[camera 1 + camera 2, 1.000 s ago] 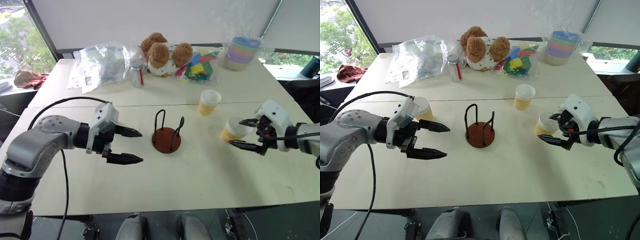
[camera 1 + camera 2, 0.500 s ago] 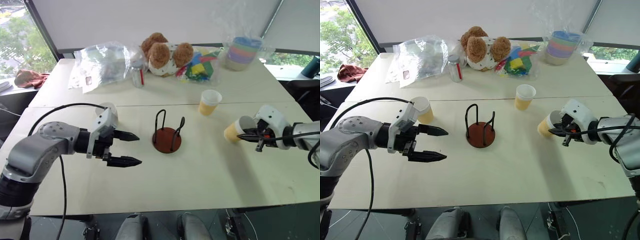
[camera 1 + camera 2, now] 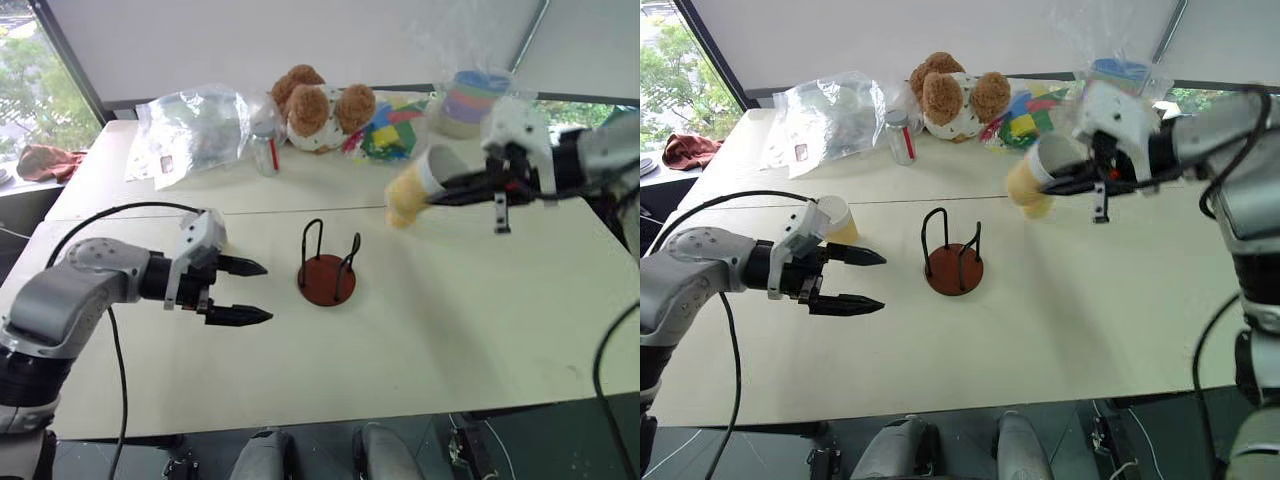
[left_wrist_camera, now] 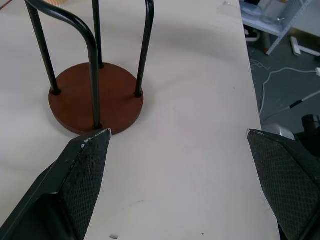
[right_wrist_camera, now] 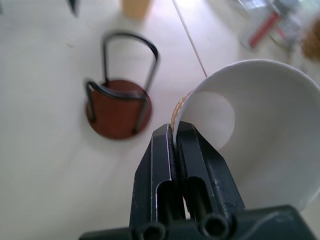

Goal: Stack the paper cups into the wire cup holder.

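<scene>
The table (image 3: 1060, 330) bears the wire cup holder (image 3: 954, 268) and two cups (image 3: 840, 221).

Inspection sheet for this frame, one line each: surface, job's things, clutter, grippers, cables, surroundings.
Surface: pale table, a seam running across it.
Job's things: wire cup holder upright and empty mid-table; one paper cup lifted and tilted, pinched by its rim; a second cup standing behind the left gripper. A third stands partly hidden behind the lifted one.
Clutter: at the far edge, a plastic bag, small bottle, teddy bear, colourful packet, wrapped pastel cup stack.
Grippers: left gripper open, above the table beside the holder; right gripper shut on the cup rim.
Cables: black cable looping over the left arm.
Surroundings: windows, red cloth on the left.
</scene>
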Controlling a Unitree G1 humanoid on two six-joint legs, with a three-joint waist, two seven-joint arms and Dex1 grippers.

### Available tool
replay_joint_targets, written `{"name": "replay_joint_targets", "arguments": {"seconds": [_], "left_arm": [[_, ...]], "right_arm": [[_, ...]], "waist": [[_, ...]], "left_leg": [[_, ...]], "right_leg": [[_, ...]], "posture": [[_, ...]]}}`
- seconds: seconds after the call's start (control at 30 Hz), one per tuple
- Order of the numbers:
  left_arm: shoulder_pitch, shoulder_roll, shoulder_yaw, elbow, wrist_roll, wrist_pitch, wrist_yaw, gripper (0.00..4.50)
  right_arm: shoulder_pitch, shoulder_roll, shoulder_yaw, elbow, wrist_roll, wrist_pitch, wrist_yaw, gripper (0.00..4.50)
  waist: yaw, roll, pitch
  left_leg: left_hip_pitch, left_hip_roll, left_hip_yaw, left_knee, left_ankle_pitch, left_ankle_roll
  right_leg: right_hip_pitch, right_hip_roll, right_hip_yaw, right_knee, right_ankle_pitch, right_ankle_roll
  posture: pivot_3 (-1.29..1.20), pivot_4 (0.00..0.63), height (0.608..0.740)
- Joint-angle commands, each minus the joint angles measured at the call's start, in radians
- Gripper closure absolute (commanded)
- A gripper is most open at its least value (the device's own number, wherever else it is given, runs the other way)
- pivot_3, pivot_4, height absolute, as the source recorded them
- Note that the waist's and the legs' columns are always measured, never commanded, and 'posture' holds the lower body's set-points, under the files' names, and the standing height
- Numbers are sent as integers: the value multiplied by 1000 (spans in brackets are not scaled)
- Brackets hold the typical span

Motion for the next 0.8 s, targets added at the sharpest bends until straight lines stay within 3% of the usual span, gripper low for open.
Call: {"name": "replay_joint_targets", "arguments": {"seconds": [0.03, 0.4, 0.8], "left_arm": [[24, -2, 24, -35, -2, -9, 23, 0], [73, -12, 79, -98, -38, 20, 114, 0], [123, -40, 107, -149, -72, 33, 189, 0]], "right_arm": [[-101, 55, 53, 77, -4, -22, 104, 4446], [-185, 115, 232, 160, 36, -165, 128, 4446], [-212, 186, 264, 202, 52, -211, 128, 4446]], "waist": [[2, 0, 0], [-4, 0, 0], [-6, 0, 0]], "left_leg": [[0, -1, 0, 0, 0, 0], [-1, -2, 1, 1, 0, -1], [1, -1, 0, 1, 1, -2]], "right_leg": [[0, 0, 0, 0, 0, 0], [-1, -4, 0, 0, 0, 0], [-3, -4, 1, 9, 0, 0]], "posture": [[0, 150, 740], [0, 150, 740], [0, 150, 740]]}}
